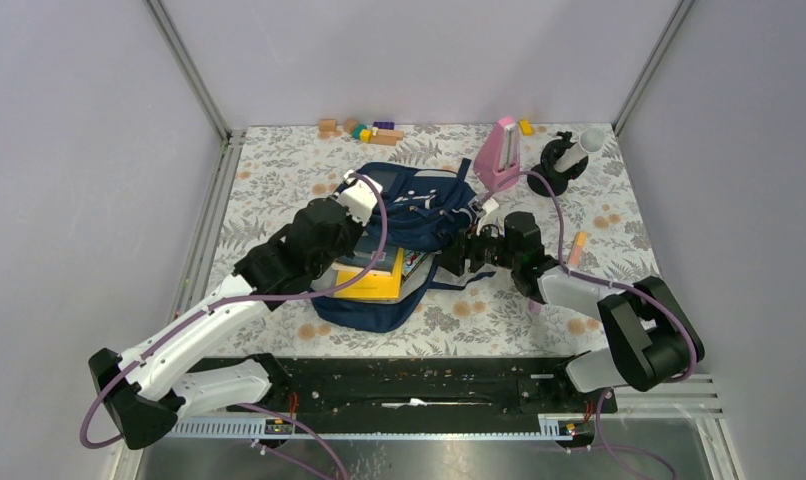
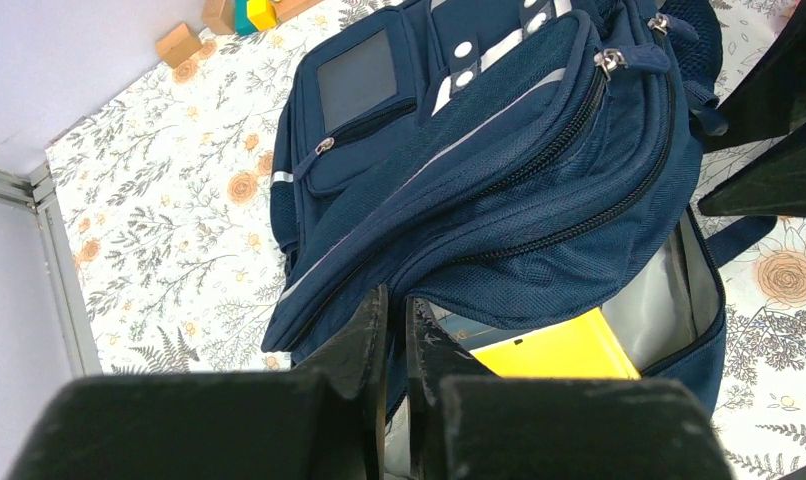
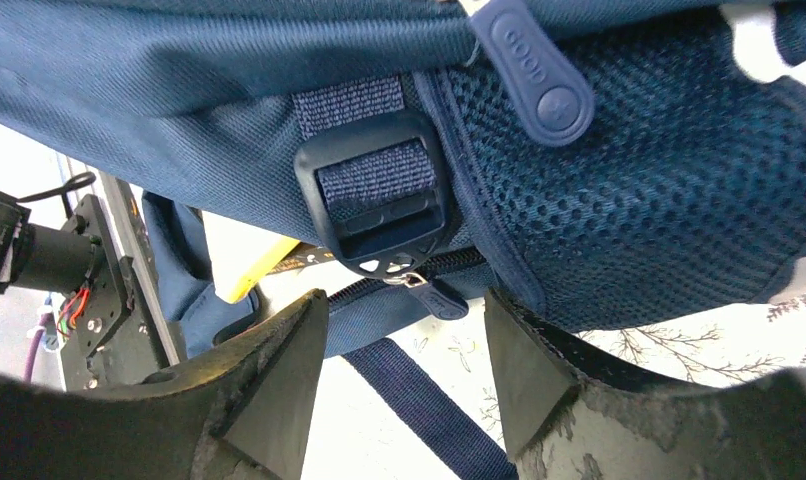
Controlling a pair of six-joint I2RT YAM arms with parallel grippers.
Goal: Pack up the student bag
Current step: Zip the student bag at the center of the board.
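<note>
Top external first: looking down on the student bag point(image 1: 419, 215), lying flat around the middle of the flowered surface point(image 1: 539, 300), between the two arms, mouth gaping toward the near edge. Peeking out of that mouth, a yellow book point(image 1: 371, 285). Along the far edge, a scatter of wooden blocks point(image 1: 359, 130); further right, a pink wedge-shaped thing point(image 1: 499, 152) and a black stand point(image 1: 564, 160).

Over to left wrist: left gripper point(image 2: 397, 300) clenched tight, fingers all but touching, right at the rim of the bag's raised upper flap, just above and left of the yellow book. No telling about fabric pinched in between.

Now right wrist: right gripper point(image 3: 404, 297) released, jaws spread wide, nothing grasped. Nosed right up to the bag's mesh side, black strap buckle point(image 3: 377, 200) dead ahead, small zipper pull point(image 3: 434, 297) dangling just below it, roughly level with the fingertips.
</note>
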